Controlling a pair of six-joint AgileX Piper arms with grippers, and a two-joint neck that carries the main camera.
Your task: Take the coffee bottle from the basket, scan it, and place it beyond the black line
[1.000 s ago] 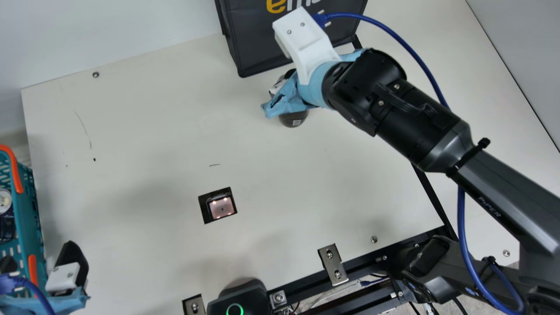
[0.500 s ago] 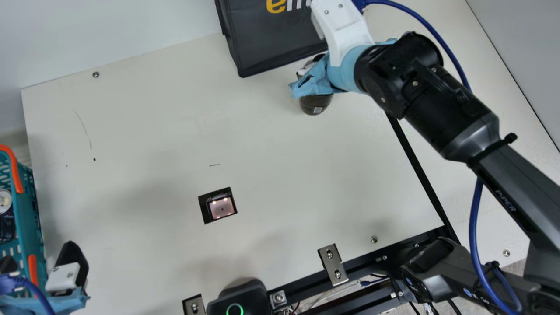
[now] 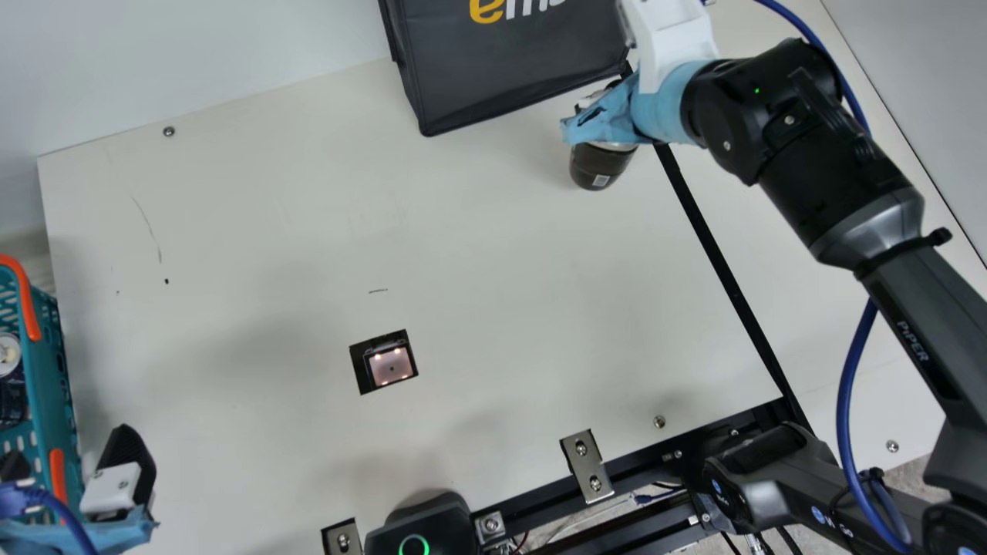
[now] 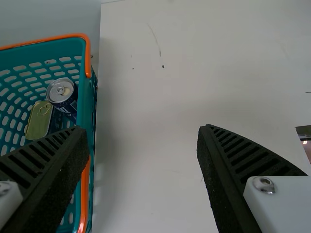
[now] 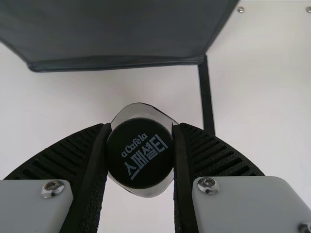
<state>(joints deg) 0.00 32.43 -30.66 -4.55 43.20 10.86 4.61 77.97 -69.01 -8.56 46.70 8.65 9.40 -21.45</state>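
Right gripper (image 5: 141, 128): is clasping coffee bottle (image 5: 141, 162), upper part. Bottle: is showing near worktop's (image 3: 270, 231) far edge, short of black line (image 3: 729, 284); is probably feeling heavyish, stiff, slippery; upper sides are likely offering best hold. Left gripper (image 4: 143, 130): is gaping near basket (image 4: 87, 111).

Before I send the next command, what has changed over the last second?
My right gripper has carried the coffee bottle across the table, rightward and slightly upward in the main view, toward the black line. Its jaws kept hold; nothing was let go. The left gripper, basket and black bag stayed put.
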